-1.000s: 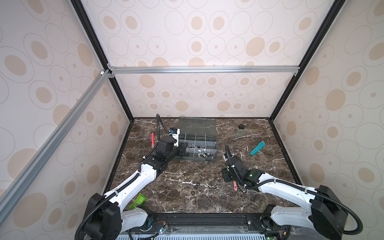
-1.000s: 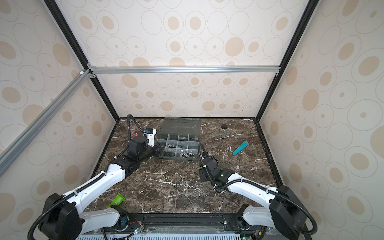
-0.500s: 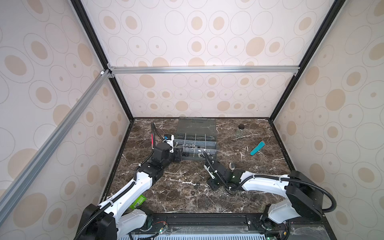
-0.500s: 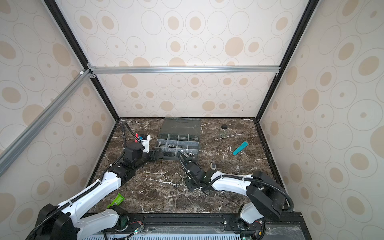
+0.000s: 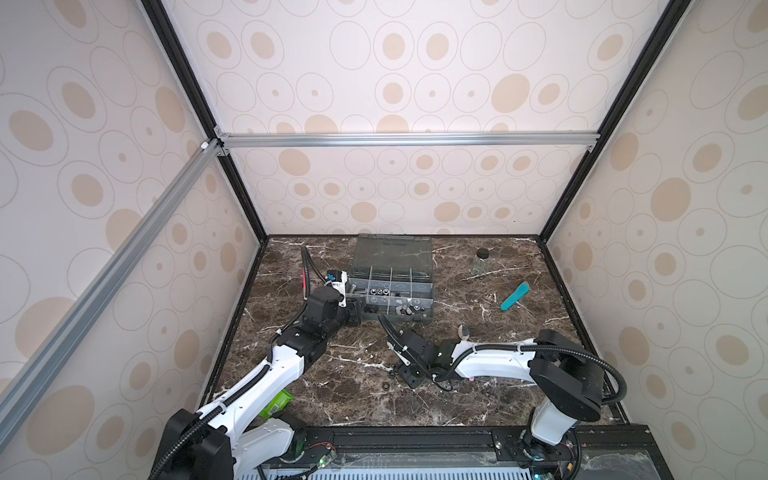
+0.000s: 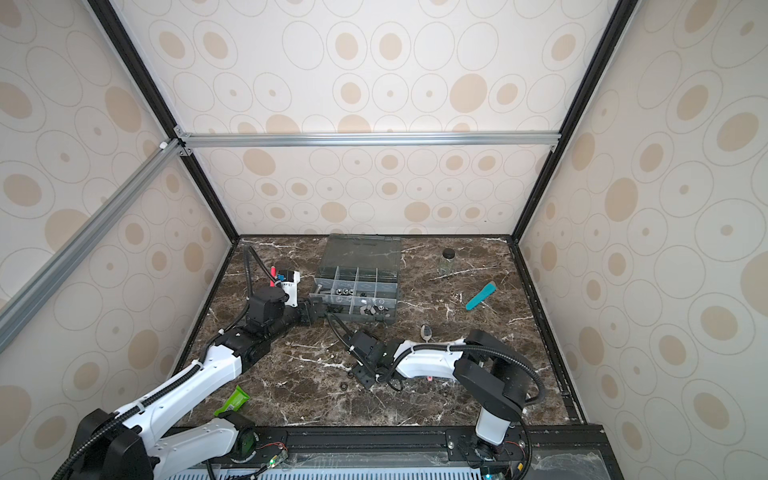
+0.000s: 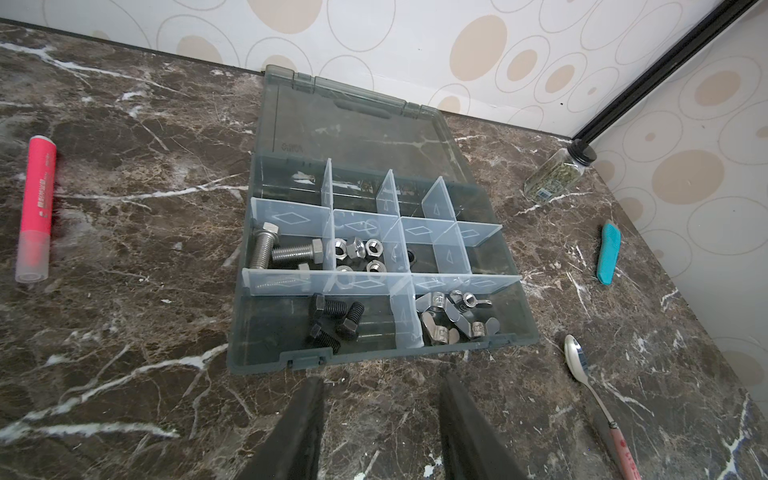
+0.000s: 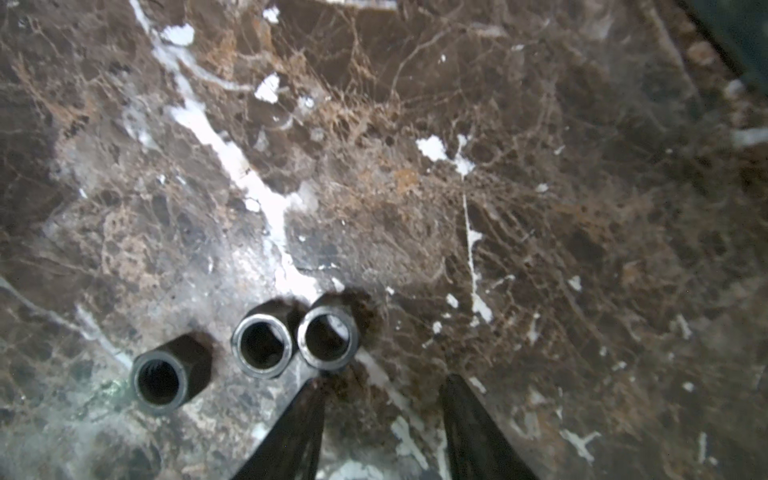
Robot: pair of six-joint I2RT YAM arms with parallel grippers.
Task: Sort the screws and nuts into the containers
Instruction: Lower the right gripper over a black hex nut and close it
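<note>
Right fingers (image 8: 299,424): parted to a middling gap with nothing between them. The tips pointed down at the marble tabletop (image 8: 540,208). One tip was just beside a black nut, and whether it touched could not be told.
Loose black nuts (image 8: 262,345): three lay flat on the tabletop with their holes up, two touching each other and the third slightly apart. In a top view they showed as small dark rings (image 5: 385,387) at about 6 o'clock from the organizer box.
Left fingers (image 7: 303,415): parted to much the same gap and empty. The tips were low over the tabletop, just short of the box's front wall. In both top views they were near its 8 o'clock corner.
Organizer box (image 7: 374,353): grey, with its smoky lid (image 7: 353,129) lying open toward 12 o'clock. Translucent dividers split it into compartments.
Silver bolts (image 7: 286,249): in the middle-row compartment on the 9 o'clock side.
Silver hex nuts (image 7: 357,249): in the next compartment toward 3 o'clock. One dark nut (image 7: 411,257) lay beyond them, partly hidden by a divider.
Black bolts (image 7: 332,320): in the front compartment at 7 o'clock.
Wing nuts (image 7: 453,316): in the front compartment at 5 o'clock.
Back-row compartments: contents could not be told.
Pink marker (image 7: 37,208): at 9 o'clock from the box, apart from it.
Glass jar (image 5: 481,262): black-capped, at 2 o'clock.
Teal object (image 5: 514,296): at 3 o'clock.
Spoon (image 7: 577,357): at 4 o'clock, beside the right arm.
Green packet (image 5: 276,405): between 7 and 8 o'clock, under the left arm.
</note>
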